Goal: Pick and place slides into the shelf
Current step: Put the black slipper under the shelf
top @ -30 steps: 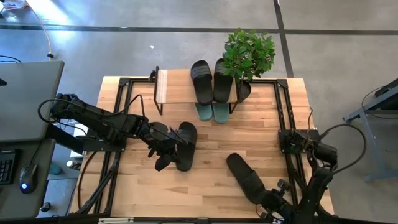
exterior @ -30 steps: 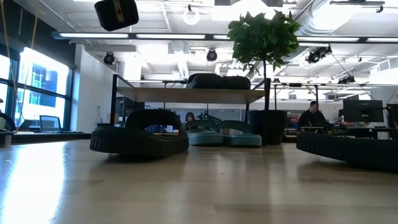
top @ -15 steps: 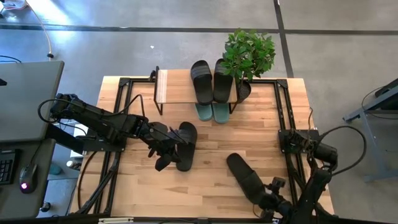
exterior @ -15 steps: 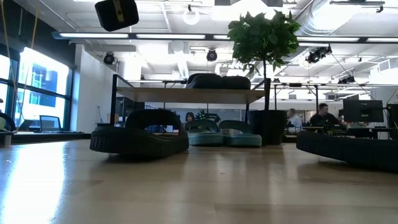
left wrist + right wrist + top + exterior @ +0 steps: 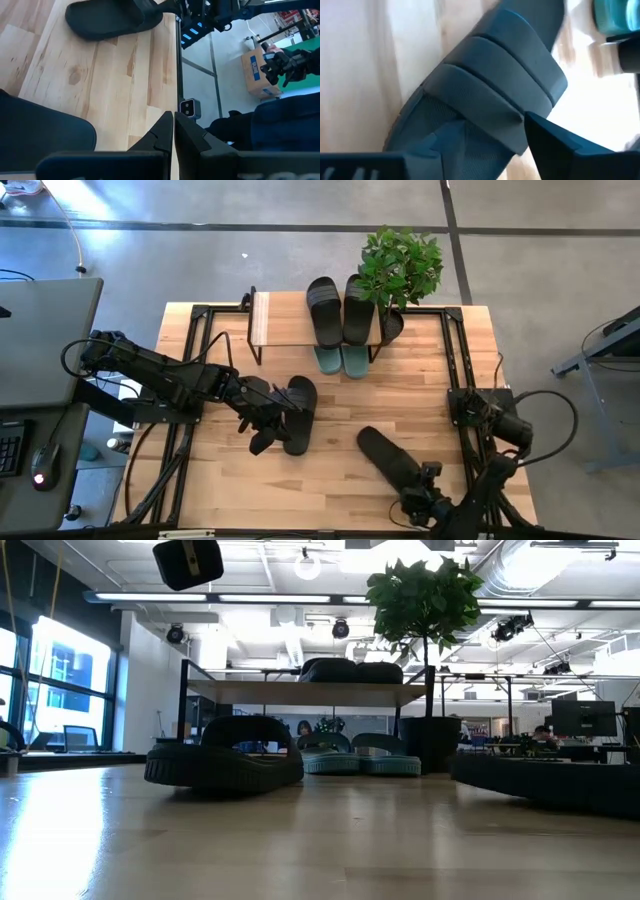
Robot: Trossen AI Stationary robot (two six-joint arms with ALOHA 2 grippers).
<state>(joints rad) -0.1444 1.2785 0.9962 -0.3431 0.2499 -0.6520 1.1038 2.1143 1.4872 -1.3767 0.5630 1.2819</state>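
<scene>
Two black slides (image 5: pixel 325 310) (image 5: pixel 358 308) lie on the shelf (image 5: pixel 262 320); a sage-green pair (image 5: pixel 340 361) sits on the table under it. A third black slide (image 5: pixel 299 415) lies sole-down mid-table, with my left gripper (image 5: pixel 262 430) shut and empty high above the table over its left side. A fourth black slide (image 5: pixel 388 460) lies slanted near the front edge. My right gripper (image 5: pixel 422 498) stands open at this slide's near end, its fingers either side of the strap (image 5: pixel 495 95). My left gripper does not touch the mid-table slide. My right gripper comes in low from the table's near edge, along the slide. One finger (image 5: pixel 560 145) lies against the side of the strap (image 5: pixel 520 135). The slide rests flat on the table.
A potted plant (image 5: pixel 400 268) stands at the shelf's right end, its pot (image 5: pixel 430 745) on the table. Black metal frames (image 5: pixel 200 330) (image 5: pixel 462 360) run along both table sides. Bare wood (image 5: pixel 340 420) lies between the two loose slides.
My right gripper has moved from the near right corner toward the table's left and far side, onto the near slide. That slide has slid a little toward the left along the table, staying flat.
</scene>
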